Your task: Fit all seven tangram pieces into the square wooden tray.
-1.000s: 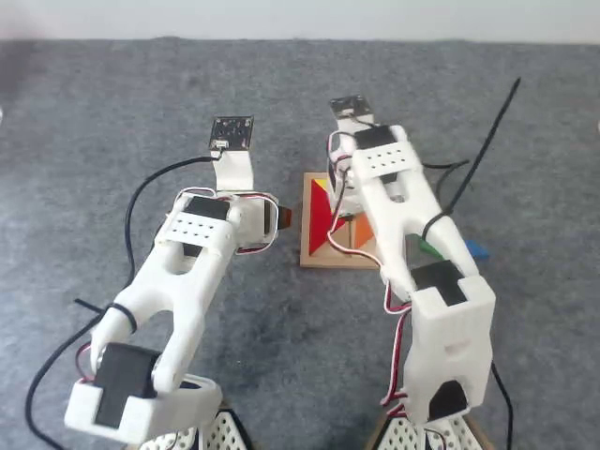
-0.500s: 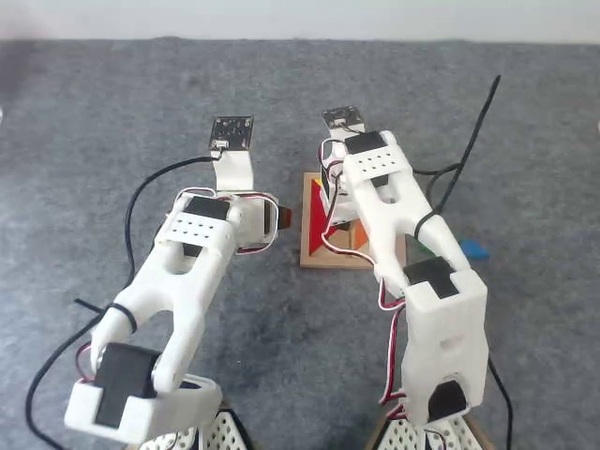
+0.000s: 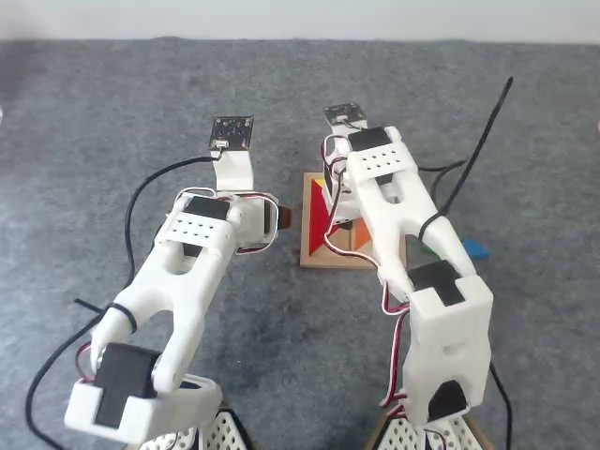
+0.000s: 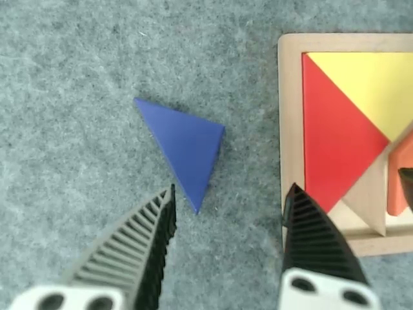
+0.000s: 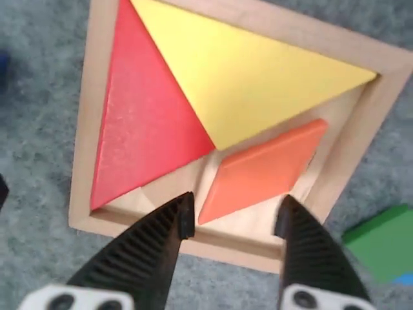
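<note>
In the left wrist view a dark blue triangle [image 4: 184,145] lies on the grey mat beside the square wooden tray [image 4: 290,129]. My left gripper [image 4: 231,194] hovers open above the mat, one fingertip near the triangle's point, the other over the tray's rim. The tray [image 5: 97,77] holds a red triangle [image 5: 142,123], a yellow triangle [image 5: 245,71] and an orange parallelogram [image 5: 261,171]. My right gripper [image 5: 235,210] stands open over the tray's near edge, straddling the orange piece's corner, with nothing held. From above, the right arm [image 3: 394,197] covers much of the tray [image 3: 314,258].
A green piece [image 5: 381,242] lies on the mat just outside the tray, seen from above as green piece [image 3: 429,248] next to a light blue piece [image 3: 476,249]. Black cables trail beside both arms. Grey mat stretches wide to the left and far side.
The right arm swung a little to the left over the tray, then eased slightly back. The left arm has not moved.
</note>
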